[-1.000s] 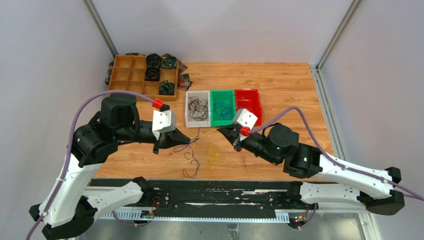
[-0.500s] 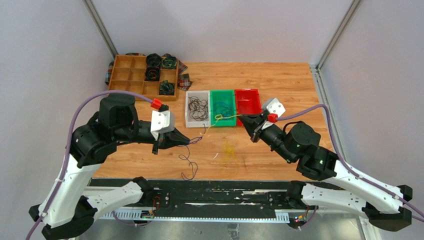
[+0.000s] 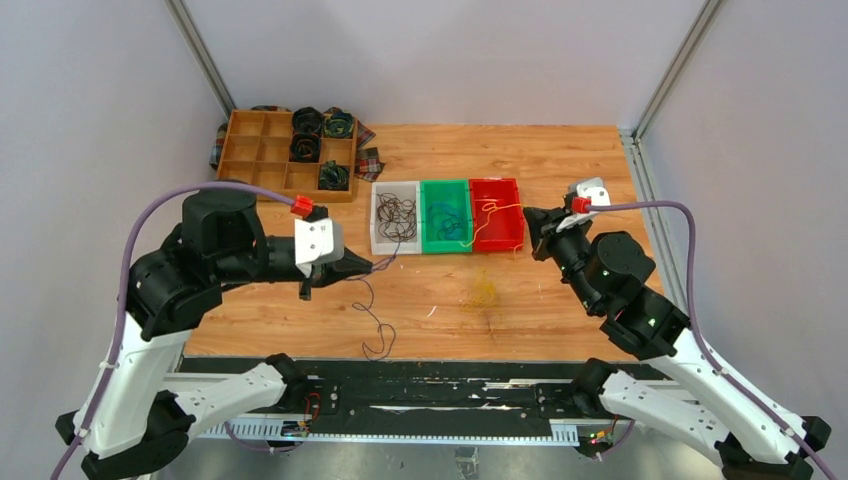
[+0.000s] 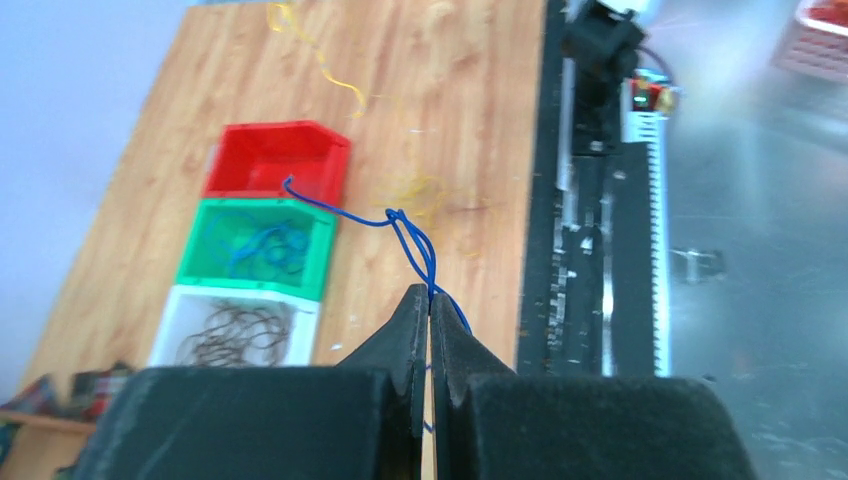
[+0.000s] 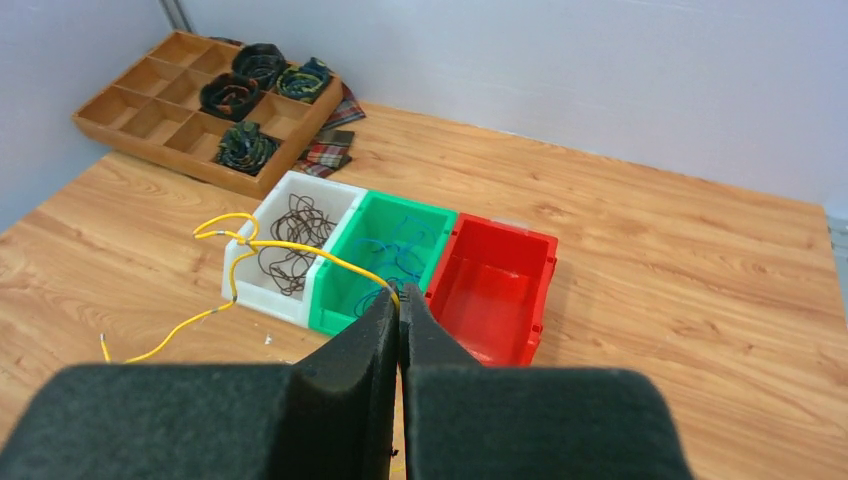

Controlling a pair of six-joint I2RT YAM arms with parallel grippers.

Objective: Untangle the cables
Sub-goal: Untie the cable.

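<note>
Two cables are held apart, yellow cable (image 5: 245, 240) clamped by right gripper (image 5: 398, 300), blue cable (image 4: 398, 216) by left gripper (image 4: 430, 293); binning seems due.

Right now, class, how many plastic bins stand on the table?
3, side by side in a row: the white bin on the left, the green bin in the middle, the red bin on the right. None appears hidden.

A wooden table (image 3: 560, 160) with clear grain stands between plain, pale grey-lilac walls (image 3: 440, 50). 2 slanted metal posts (image 3: 200, 55) rise at its far corners. A black rail (image 3: 430, 395) runs along its near edge, with a dull grey metal surface (image 3: 400, 455) below. The light is even.
</note>
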